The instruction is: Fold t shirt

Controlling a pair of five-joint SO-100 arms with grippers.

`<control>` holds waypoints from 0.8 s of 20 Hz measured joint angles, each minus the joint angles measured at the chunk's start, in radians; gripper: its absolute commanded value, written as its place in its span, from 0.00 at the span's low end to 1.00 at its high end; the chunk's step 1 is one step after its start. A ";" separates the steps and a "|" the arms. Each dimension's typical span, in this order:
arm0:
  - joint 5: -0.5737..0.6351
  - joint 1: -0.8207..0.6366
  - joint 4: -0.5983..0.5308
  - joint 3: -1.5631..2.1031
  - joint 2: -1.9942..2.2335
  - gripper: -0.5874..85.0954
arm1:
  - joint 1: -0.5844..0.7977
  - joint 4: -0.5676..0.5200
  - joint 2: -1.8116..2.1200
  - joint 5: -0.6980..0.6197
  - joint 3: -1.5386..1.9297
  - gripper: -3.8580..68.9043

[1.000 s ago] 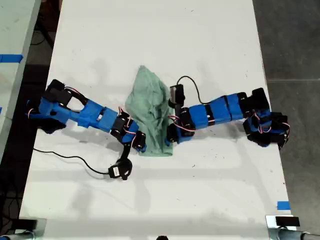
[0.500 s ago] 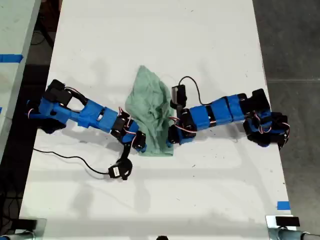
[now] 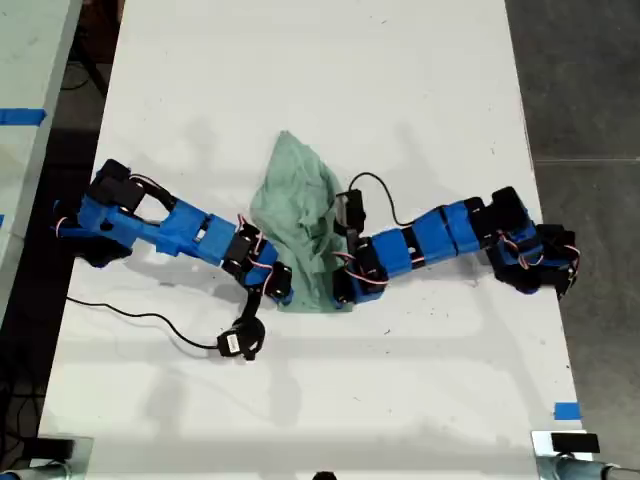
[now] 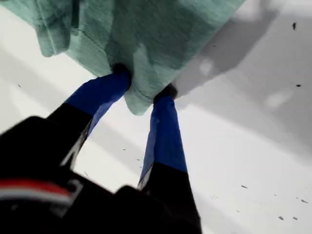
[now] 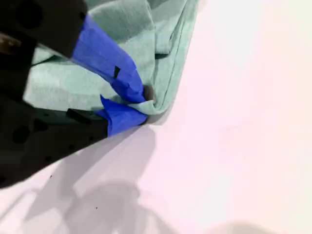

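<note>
— Where is the t shirt (image 3: pixel 300 225) lying?

— It is sitting bunched and wrinkled near the middle of the white worktop (image 3: pixel 300 80), narrowing toward the top of the exterior view and widening toward its lower hem.

— What is holding it?

— My second gripper (image 5: pixel 141 100) is pinching the folded hem at a corner, its two blue fingers closed right down on the cloth. My first gripper (image 4: pixel 142 84) is gripping another piece of hem: its fingers are standing a little apart with a thick fold of cloth caught between the tips, and the cloth there is casting a shadow on the worktop beneath.

— And the arms?

— One blue arm (image 3: pixel 190 232) is reaching in from the exterior view's left and another blue arm (image 3: pixel 430 232) from the exterior view's right. Both are meeting the shirt at its lower edge, one at each corner. I cannot tell from the wrist views which of them is carrying which gripper.

— Anything else around?

— A black cable (image 3: pixel 130 312) is trailing across the worktop below the arm on the exterior view's left.
</note>
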 measured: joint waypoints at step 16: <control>-0.078 0.002 0.337 -0.213 0.043 0.00 | 0.097 0.031 -0.029 -0.124 -0.230 0.04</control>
